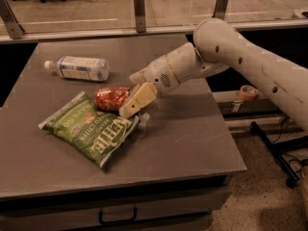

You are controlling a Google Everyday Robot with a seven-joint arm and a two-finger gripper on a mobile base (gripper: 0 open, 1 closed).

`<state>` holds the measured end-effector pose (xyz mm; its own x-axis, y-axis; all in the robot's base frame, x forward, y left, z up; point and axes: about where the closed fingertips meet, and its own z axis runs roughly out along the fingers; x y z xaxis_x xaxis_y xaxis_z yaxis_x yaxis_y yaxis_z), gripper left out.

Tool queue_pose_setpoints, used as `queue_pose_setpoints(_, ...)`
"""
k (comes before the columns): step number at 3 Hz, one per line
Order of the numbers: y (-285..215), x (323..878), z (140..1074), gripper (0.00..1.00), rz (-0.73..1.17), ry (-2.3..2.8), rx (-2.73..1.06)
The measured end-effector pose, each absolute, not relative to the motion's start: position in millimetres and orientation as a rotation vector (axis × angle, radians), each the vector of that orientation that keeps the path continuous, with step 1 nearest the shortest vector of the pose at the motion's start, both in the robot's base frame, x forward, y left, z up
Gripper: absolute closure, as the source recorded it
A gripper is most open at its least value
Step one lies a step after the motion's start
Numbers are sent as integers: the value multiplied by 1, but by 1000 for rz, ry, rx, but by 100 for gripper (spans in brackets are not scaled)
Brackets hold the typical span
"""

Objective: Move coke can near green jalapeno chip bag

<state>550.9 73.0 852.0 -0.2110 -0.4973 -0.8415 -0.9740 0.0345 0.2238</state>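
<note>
Dim warm light, soft blur, gripper (134,96) shadowing the table (192,138).

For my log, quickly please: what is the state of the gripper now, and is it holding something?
Gripper: open, holding nothing, beside the coke can, which lies on its side, touching the top edge of the green jalapeno chip bag.
</note>
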Motion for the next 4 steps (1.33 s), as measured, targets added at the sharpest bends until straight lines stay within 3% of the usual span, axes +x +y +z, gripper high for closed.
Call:
queue_pose_setpoints(2,59,568,855,0,996,1774,-1453)
queue_pose_setpoints(4,-34,629,895,0,791,1796,-1179)
